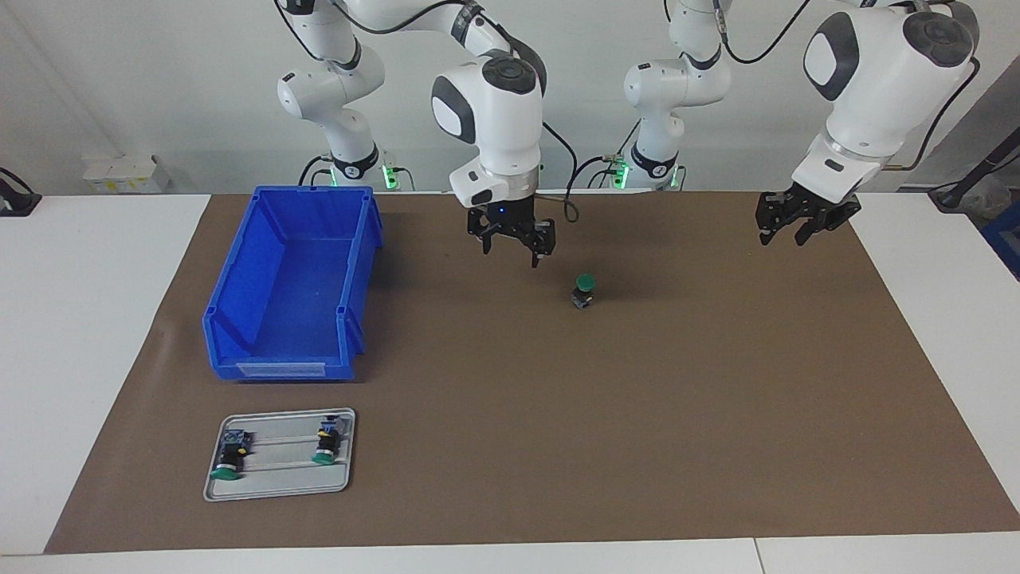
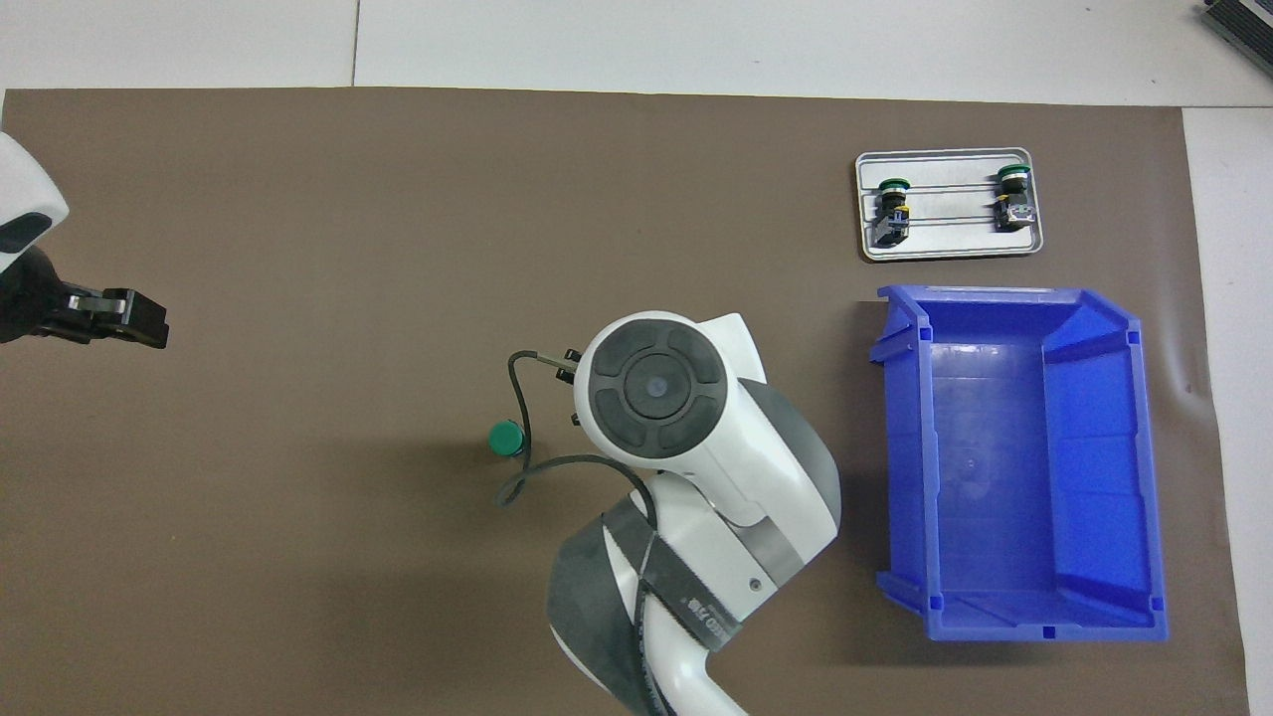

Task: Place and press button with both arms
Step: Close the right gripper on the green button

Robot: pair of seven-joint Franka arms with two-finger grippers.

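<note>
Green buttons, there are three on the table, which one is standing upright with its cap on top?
The lone button on the brown mat stands cap up. The two buttons on the metal tray lie on their sides.

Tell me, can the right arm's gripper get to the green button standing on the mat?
Probably yes. The right gripper hangs open just beside the green button, and only bare brown mat lies between them.
</note>
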